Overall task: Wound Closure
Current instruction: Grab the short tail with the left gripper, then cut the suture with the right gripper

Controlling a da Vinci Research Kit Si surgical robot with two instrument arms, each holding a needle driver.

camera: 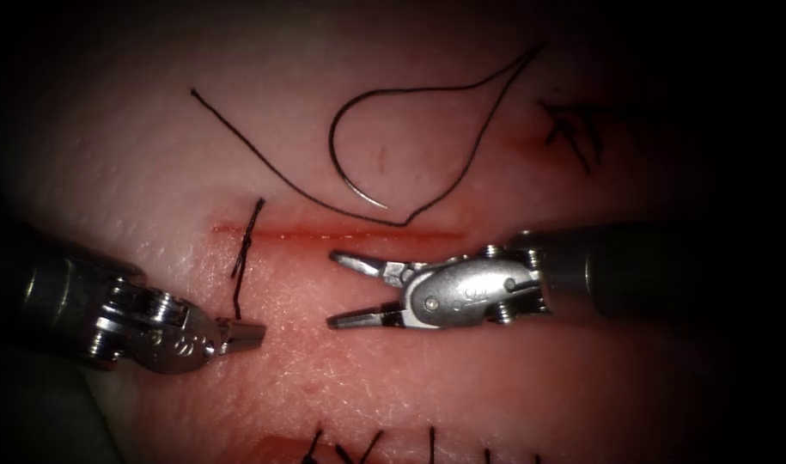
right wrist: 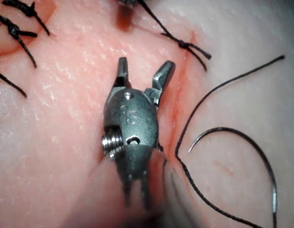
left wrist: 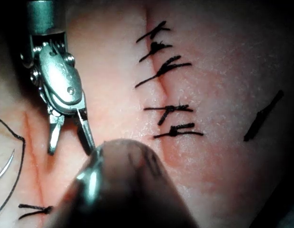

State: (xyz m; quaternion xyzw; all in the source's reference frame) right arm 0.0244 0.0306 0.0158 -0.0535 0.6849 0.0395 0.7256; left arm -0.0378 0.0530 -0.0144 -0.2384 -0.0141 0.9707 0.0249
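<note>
The right tool [camera: 332, 288] has its jaws spread wide, holding nothing, hovering over the tissue [camera: 410, 378] just below the cut [camera: 341, 232], tips pointing along it toward the one knot. The right wrist view confirms it: both jaws [right wrist: 142, 71] splayed, bare, nothing between them. The left tool [camera: 253, 333] sits further below the cut, near its left end, and its jaws look pressed together on the tail of the tied stitch [camera: 246, 249].

Out from there: the needle [camera: 358, 185] lies loose on the tissue above the cut, free of both tools and not in the tissue, its point toward the cut. The thread [camera: 427, 90] curls from it in a wide loop, dips to the cut's upper edge, then runs up and away to a free end [camera: 195, 91].

Progress, as a judgement: one knotted stitch crosses the cut at its left end, and the rest of the cut to the right lies open, red fluid [camera: 384, 234] along it. So it's early, with most of the closing left. Another row of finished stitches [left wrist: 163, 61] sits on a separate cut well below this one.
</note>
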